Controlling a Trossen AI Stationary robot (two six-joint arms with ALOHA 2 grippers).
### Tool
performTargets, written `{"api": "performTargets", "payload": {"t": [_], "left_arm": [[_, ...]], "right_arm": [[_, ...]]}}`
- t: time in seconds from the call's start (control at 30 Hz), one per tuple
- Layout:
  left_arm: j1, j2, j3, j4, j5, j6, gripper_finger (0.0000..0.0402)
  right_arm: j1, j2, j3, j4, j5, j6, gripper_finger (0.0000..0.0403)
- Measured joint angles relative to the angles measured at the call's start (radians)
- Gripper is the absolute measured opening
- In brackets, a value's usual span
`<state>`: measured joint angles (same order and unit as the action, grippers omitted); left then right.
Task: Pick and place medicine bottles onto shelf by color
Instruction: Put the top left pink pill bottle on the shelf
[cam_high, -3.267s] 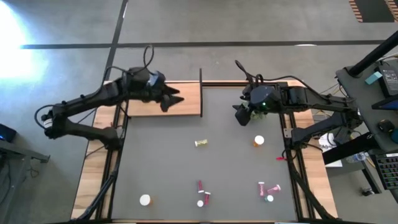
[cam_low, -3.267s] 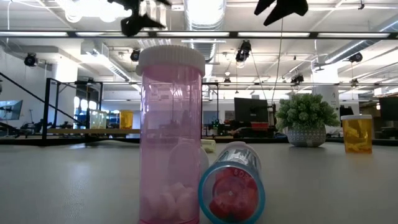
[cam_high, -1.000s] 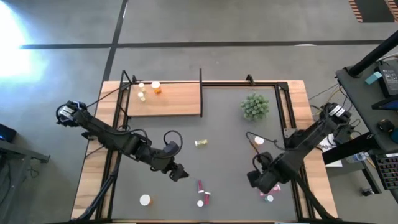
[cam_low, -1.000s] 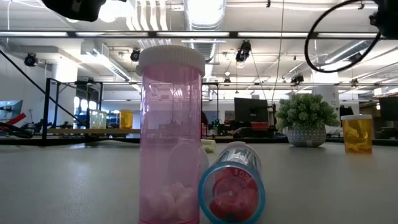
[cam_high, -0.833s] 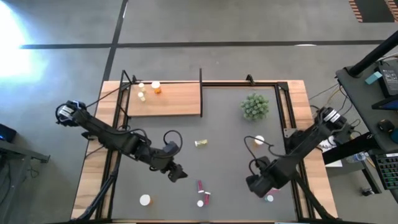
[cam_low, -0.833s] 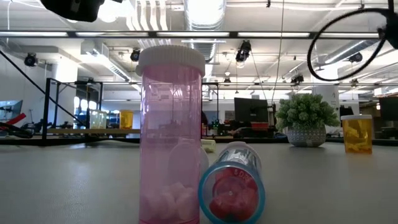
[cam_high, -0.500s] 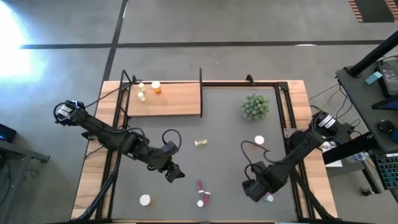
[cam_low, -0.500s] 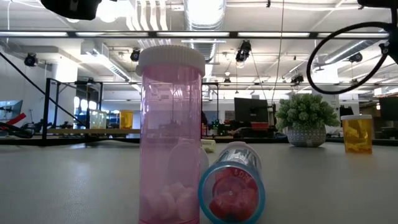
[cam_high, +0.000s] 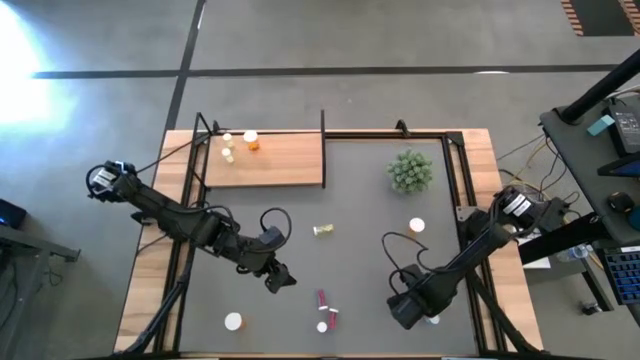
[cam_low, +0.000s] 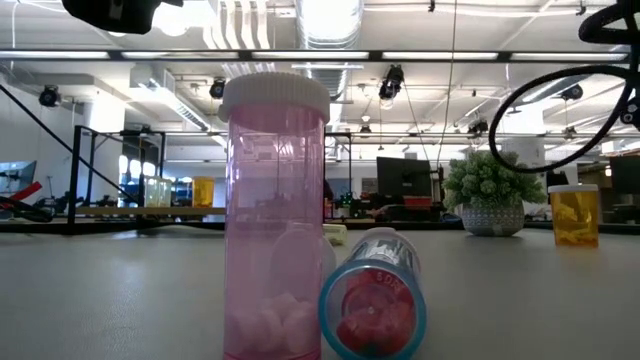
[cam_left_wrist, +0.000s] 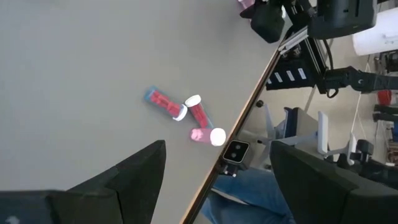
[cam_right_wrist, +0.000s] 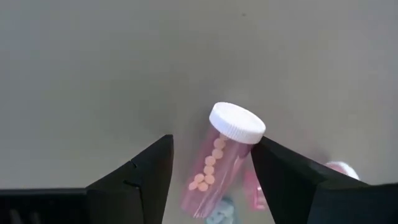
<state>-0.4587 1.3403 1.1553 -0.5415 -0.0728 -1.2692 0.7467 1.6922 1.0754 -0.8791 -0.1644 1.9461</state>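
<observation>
Three bottles (cam_high: 240, 143) stand on the shelf (cam_high: 285, 162), upper left; several remain on the table (cam_high: 360, 200). Right claw (cam_right_wrist: 211, 165), fingers apart, straddles a pink bottle (cam_right_wrist: 221, 155); left claw (cam_high: 281, 282) is spread, empty.

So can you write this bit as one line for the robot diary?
right claw: open around lying pink white-capped medicine bottle | left claw: open, above grey mat | flat light-wood shelf: three bottles

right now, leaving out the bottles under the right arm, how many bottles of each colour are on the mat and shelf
orange bottles: 3
yellowish bottles: 3
pink-red bottles: 3
total: 9
</observation>
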Motion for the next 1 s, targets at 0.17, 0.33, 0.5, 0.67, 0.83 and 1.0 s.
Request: {"api": "performTargets", "payload": {"t": [0.17,0.33,0.5,0.67,0.83,1.0], "left_arm": [[0.0,0.0,0.0,0.001,0.0,-0.005,0.0272],[0.0,0.0,0.0,0.002,-0.001,-0.007,0.0272],[0.0,0.0,0.0,0.002,-0.001,-0.007,0.0272],[0.0,0.0,0.001,0.002,-0.002,-0.007,0.0272],[0.001,-0.002,0.002,0.002,-0.007,0.046,0.0272],[0.013,-0.01,0.002,0.001,-0.008,0.15,0.0272]], "right_arm": [[0.0,0.012,-0.001,0.003,0.007,-0.02,0.0179],[0.0,0.009,-0.002,0.004,0.011,-0.021,0.0149],[0.0,0.007,-0.002,0.002,0.015,-0.028,0.0122],[0.0,-0.021,-0.003,0.003,0.019,-0.038,0.0107],[0.002,-0.083,-0.003,0.007,0.046,-0.087,0.0107],[-0.005,-0.197,-0.003,0.01,0.16,-0.148,0.0108]]}}
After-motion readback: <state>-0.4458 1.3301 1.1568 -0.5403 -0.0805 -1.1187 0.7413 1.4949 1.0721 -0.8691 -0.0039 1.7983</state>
